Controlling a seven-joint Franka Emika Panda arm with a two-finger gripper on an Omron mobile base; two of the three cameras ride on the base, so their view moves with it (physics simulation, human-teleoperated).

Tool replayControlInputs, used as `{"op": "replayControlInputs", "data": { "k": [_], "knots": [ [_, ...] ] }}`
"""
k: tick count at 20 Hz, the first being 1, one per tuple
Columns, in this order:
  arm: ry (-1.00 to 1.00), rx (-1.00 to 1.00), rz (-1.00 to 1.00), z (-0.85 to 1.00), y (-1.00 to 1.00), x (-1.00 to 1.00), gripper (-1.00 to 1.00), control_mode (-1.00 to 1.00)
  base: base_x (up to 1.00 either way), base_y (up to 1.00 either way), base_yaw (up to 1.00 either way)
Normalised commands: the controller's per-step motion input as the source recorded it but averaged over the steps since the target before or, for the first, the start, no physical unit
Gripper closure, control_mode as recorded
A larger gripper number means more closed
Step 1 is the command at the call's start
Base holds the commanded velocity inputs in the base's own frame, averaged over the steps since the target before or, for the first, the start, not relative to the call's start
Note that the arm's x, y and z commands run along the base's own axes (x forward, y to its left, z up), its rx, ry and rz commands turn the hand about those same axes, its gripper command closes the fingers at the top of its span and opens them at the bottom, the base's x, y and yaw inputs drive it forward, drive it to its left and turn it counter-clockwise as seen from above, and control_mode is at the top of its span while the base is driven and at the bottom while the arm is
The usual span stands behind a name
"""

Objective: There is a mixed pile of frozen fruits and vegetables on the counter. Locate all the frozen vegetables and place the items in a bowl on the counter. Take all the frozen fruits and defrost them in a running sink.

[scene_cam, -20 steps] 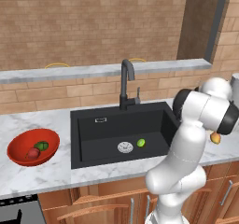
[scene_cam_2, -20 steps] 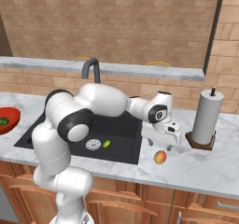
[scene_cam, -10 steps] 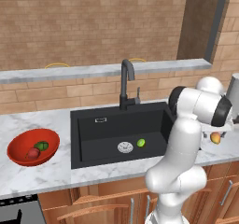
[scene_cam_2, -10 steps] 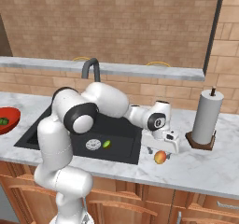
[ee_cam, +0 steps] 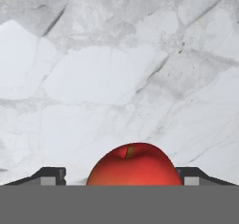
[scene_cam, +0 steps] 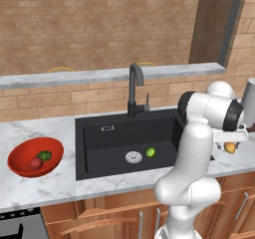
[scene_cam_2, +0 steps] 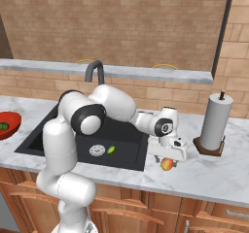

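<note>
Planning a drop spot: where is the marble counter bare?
Bare white marble counter between the glossy red bowl and the matte black sink. Crowded right of the sink: the end effector straddles the orange-yellow fruit beside the paper towel roll.

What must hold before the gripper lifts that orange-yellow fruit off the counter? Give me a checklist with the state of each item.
1. Fruit between the fingers: ok. In the hand view the orange-yellow fruit sits centred between the two fingertips.
2. Gripper down at the fruit on the counter: ok.
3. Jaws closed on the fruit: cannot tell. Small gaps show on both sides, so contact is unconfirmed.
4. Sink free to receive it: ok. A lime green ball lies beside the drain.
5. Water running: cannot tell. No stream is visible at the faucet.
6. Vegetables in the red bowl: ok. Red and dark green pieces lie inside.
</note>
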Motion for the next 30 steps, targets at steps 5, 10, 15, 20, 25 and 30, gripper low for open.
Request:
{"op": "replayControlInputs", "data": {
  "k": [5,10,15,20,25,30],
  "knots": [
    [0.00,0.00,0.00,0.00,0.00,-0.01,1.00,-1.00,0.00,0.00,0.00],
    [0.00,0.04,0.00,0.25,0.15,-0.01,1.00,-1.00,0.00,0.00,0.00],
    [-0.10,0.11,0.01,0.62,0.44,0.18,1.00,-1.00,0.00,0.00,0.00],
    [-0.13,0.12,0.03,0.57,0.50,0.32,1.00,-1.00,0.00,0.00,0.00],
    [-0.19,0.05,0.04,0.28,0.64,0.44,1.00,-1.00,0.00,0.00,0.00],
    [-0.13,-0.03,0.07,0.00,0.83,0.47,1.00,-1.00,0.00,0.00,0.00]
  ]
}}
